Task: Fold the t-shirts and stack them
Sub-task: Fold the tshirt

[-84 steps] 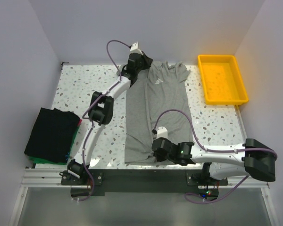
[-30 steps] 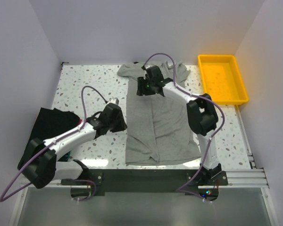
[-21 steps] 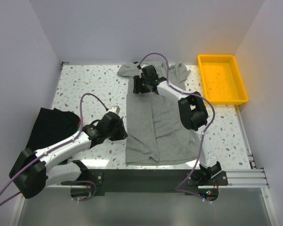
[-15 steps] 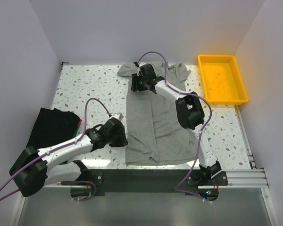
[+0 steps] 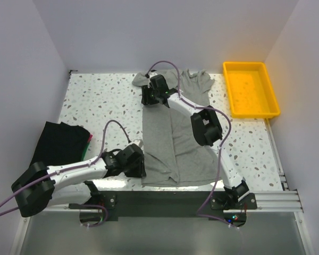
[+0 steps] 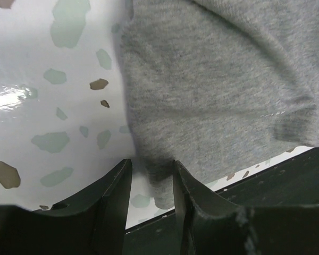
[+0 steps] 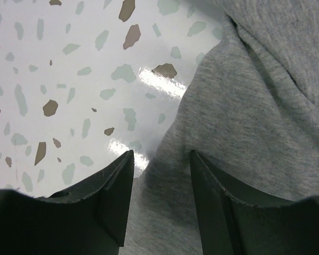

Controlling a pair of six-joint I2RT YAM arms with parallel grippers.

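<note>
At the near edge of the table (image 5: 95, 101), the left gripper (image 6: 152, 163) sits low over the near-left hem corner of the grey t-shirt (image 5: 175, 133). Its 2 fingers (image 6: 114, 196) stand apart, with the cloth's corner lying in the gap between them. They straddle the edge and do not pinch it.

The shirt lies flat with its right side already folded in, hem toward the arm bases and collar toward the far wall. To the left, well apart from it, the folded black t-shirt (image 5: 58, 146) lies partly behind the left arm.

Farther back, the right gripper (image 7: 162, 155) reaches across to the shirt's left armpit, where the sleeve meets the body. Its jaws are also spread, 1 finger over bare table and 1 over grey fabric, gripping nothing. The yellow tray (image 5: 227, 87) stands at the far right, away from the work.

By my reading, the step in hand is the second lengthwise fold: both grippers are lined up along the shirt's left edge. The next move calls for each to drop onto the cloth edge and close on a single layer. Then both should lift together and carry that side toward the midline, keeping the edge taut and straight so the fold line runs parallel to the shirt's side.
</note>
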